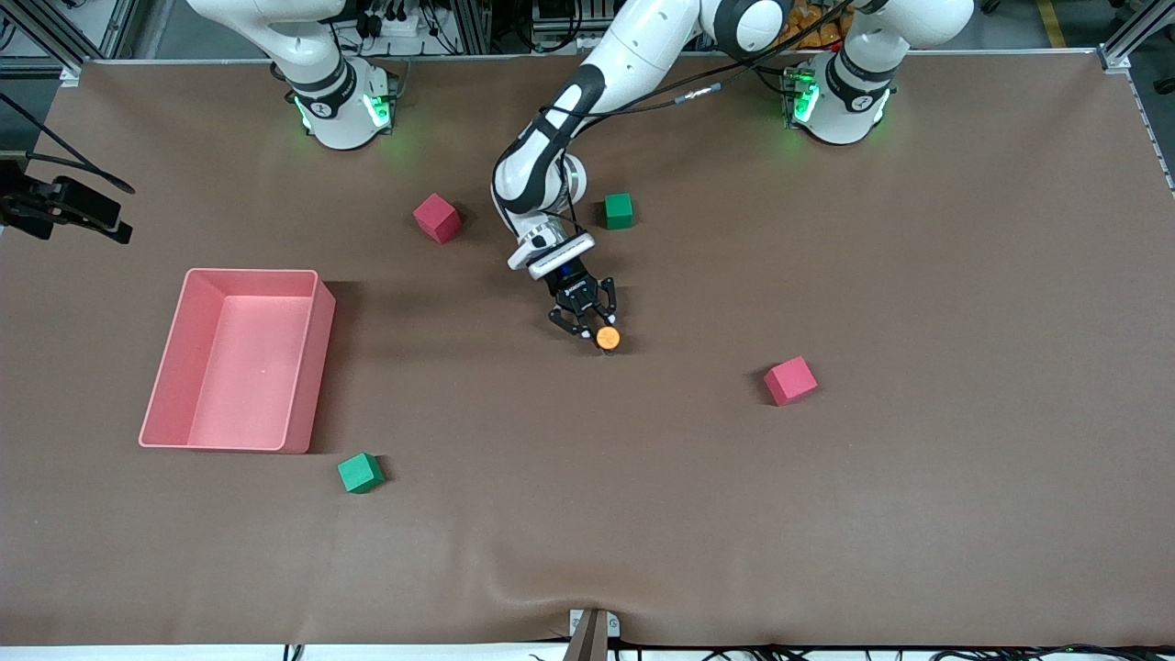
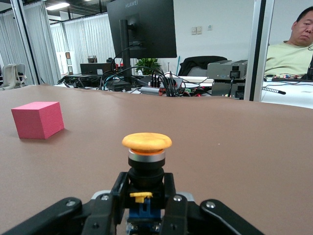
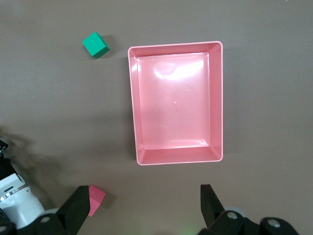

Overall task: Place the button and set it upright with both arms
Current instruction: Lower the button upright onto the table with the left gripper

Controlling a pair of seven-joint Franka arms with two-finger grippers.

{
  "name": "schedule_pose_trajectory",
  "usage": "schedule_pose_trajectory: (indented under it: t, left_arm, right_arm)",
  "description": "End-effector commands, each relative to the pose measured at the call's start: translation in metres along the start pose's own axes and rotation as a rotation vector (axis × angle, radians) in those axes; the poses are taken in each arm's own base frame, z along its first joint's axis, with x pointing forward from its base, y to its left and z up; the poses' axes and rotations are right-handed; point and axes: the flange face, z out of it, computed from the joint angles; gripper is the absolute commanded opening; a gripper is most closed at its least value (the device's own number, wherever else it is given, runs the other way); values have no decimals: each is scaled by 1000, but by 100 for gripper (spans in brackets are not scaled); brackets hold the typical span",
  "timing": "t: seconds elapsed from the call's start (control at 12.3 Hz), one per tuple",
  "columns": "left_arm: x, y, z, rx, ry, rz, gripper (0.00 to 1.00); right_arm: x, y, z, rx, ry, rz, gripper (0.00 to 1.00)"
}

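The button (image 1: 607, 338), orange cap on a black body with blue bits, stands upright with its cap up near the middle of the table. My left gripper (image 1: 598, 327) is low at the table and shut on the button's black body. In the left wrist view the button (image 2: 146, 142) sits between the left gripper's (image 2: 145, 182) fingers (image 2: 106, 205), and its base is hidden. My right gripper (image 3: 143, 193) is open and empty, high above the pink tray (image 3: 131, 98). It shows at the left edge of the front view, and the right arm waits.
The pink tray (image 1: 307, 367) lies toward the right arm's end. Pink cubes (image 1: 436, 218) (image 1: 790, 380) and green cubes (image 1: 619, 210) (image 1: 360, 473) lie scattered. One pink cube (image 2: 38, 119) shows in the left wrist view. The black device (image 1: 64, 207) at the table's left edge in the front view is my right gripper.
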Motion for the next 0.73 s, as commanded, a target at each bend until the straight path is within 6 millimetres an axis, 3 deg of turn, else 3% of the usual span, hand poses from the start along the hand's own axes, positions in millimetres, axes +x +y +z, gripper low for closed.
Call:
schedule_pose_trajectory:
  t: [0.0,0.16,0.24,0.33,0.65]
  left_arm:
    - [2,5,-3,-23,25,-31,7]
    - [0,4,-2,-22,26,-27,30]
    - [0,4,-2,-22,26,-27,31]
    - [1,5,-4,-24,25,-30,39]
    - [0,4,-4,-23,22,-47,41]
  right_arm:
    - [-4,-11,-2,1,3,-4,100]
    - [-4,-9,-2,1,3,1,100]
    - [-4,-8,-2,1,3,2,100]
    - [-4,-7,-2,2,3,4,100]
    - [-3,8,-2,3,2,31,100]
